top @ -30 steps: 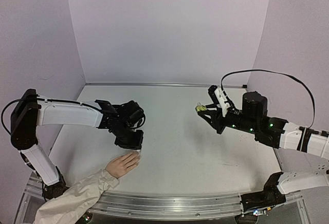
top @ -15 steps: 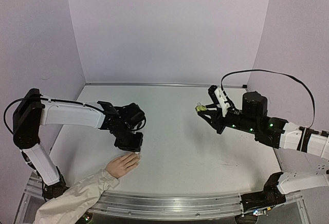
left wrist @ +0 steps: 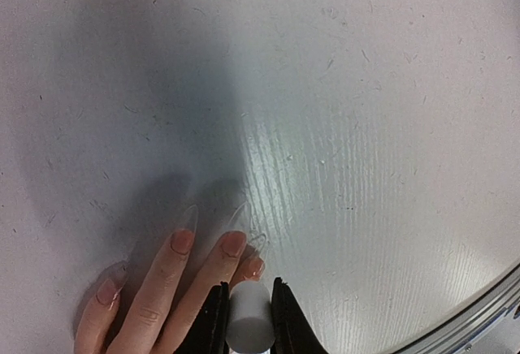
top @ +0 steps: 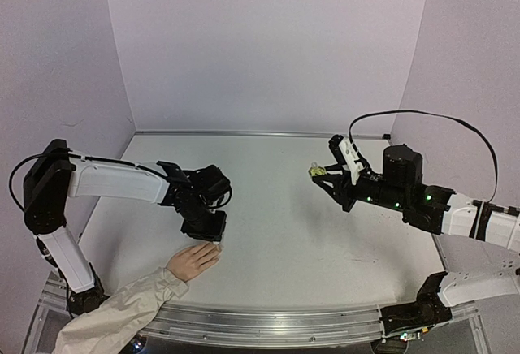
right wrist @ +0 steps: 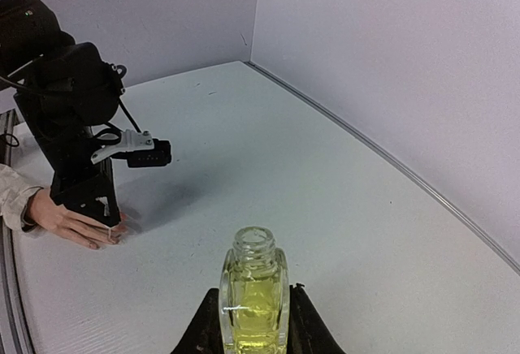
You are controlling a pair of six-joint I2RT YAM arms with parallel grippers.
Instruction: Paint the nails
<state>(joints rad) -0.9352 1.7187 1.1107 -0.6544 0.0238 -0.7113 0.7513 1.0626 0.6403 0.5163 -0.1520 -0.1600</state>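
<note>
Left pincer (left wrist: 248,321) is clamped narrow on a white cap (left wrist: 248,330), presumably the brush handle; the brush itself is hidden under the cap, so contact with a nail cannot be confirmed. Change over the last second, top view: the left pincer (top: 210,232) has crept slightly toward 6 o'clock, closing on the fingertips, with the forearm swinging in behind it. Right side shows no change. Reading: the approach is ending and the stroke is about to start or is just starting, and no colour is visible on any nail yet. In the left wrist view the nails (left wrist: 233,243) sit in a fan from 10 to 12 o'clock of the cap. The closest one lies just beside the cap's top edge at 12 o'clock, and the outermost is well off at 9 to 10 o'clock. The hand (top: 193,261) lies flat on the table (top: 309,232) at 7 o'clock of the pincer, fingers pointing up toward it, with the beige sleeve (top: 122,309) trailing to the near left corner. Right pincer (right wrist: 254,325) grips the uncapped yellow-green bottle (right wrist: 254,289) upright, held well apart at 3 o'clock across the table
</note>
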